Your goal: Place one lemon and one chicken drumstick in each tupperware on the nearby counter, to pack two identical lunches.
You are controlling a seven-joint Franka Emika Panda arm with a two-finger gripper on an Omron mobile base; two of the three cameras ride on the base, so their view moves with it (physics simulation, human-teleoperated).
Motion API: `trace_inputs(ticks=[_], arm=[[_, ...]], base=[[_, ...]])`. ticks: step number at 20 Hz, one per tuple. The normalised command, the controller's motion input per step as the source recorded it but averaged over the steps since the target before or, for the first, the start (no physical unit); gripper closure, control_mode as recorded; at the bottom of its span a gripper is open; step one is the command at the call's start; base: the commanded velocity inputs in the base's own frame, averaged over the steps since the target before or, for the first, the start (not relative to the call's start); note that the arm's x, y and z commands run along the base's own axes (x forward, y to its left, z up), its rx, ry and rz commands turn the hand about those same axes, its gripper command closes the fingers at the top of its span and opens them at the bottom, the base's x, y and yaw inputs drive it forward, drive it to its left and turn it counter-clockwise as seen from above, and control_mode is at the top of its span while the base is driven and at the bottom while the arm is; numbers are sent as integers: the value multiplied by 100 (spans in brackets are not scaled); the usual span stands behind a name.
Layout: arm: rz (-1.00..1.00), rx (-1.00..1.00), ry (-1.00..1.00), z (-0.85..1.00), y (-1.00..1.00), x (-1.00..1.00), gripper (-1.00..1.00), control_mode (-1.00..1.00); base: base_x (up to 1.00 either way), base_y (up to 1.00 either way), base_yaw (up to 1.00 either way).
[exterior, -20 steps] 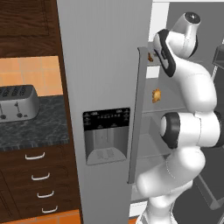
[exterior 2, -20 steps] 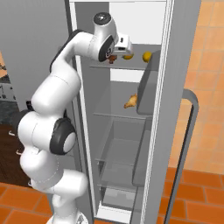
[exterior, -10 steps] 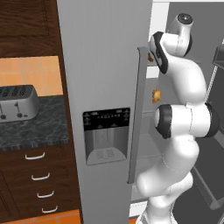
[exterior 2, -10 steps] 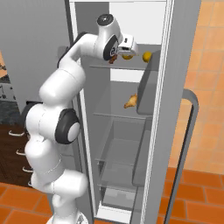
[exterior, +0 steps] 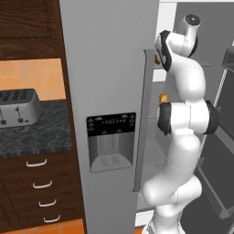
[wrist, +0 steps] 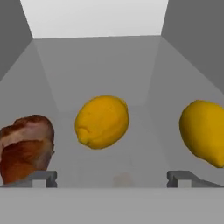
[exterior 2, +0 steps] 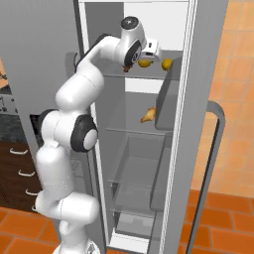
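gripper (wrist: 112, 177) spread wide w/ nothing in it, up on the fridge's top shelf (wrist: 100, 70), lined up on the middle lemon (wrist: 102, 121); drumstick (wrist: 25, 148) just left, 2nd lemon (wrist: 205, 131) right; prob risk: round lemon rolls off as it closes, or a finger clips the drumstick.

From the right base camera I see the fridge (exterior 2: 198, 99) standing open with my arm reaching onto its top shelf (exterior 2: 149, 77), where two lemons (exterior 2: 145, 63) lie side by side, and a drumstick (exterior 2: 148, 115) sits on the shelf below. Through the hand camera the near lemon (wrist: 102, 121) lies ahead between my spread tool (wrist: 112, 178) tips, the other lemon (wrist: 204, 132) to its right and a second drumstick (wrist: 26, 148) to its left. In the left base camera the counter (exterior: 36, 137) lies left of the fridge with a toaster (exterior: 18, 106) on it and drawers (exterior: 41, 187) beneath.
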Motion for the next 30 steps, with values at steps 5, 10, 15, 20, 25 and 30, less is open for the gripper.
trace_inputs(ticks=[5,10,15,20,25,30], arm=[[2,3,0,0,-3,40,-100,-100],[7,2,0,0,-12,48,-100,-100],[7,0,1,-2,0,41,-100,-100],[0,0,3,-36,15,0,-100,-100],[0,0,2,-50,33,0,100,-100],[4,0,-11,-50,34,-15,100,-100]], base=[[0,0,0],[0,0,0],[0,0,0],[0,0,0],[0,0,0],[0,0,0]])
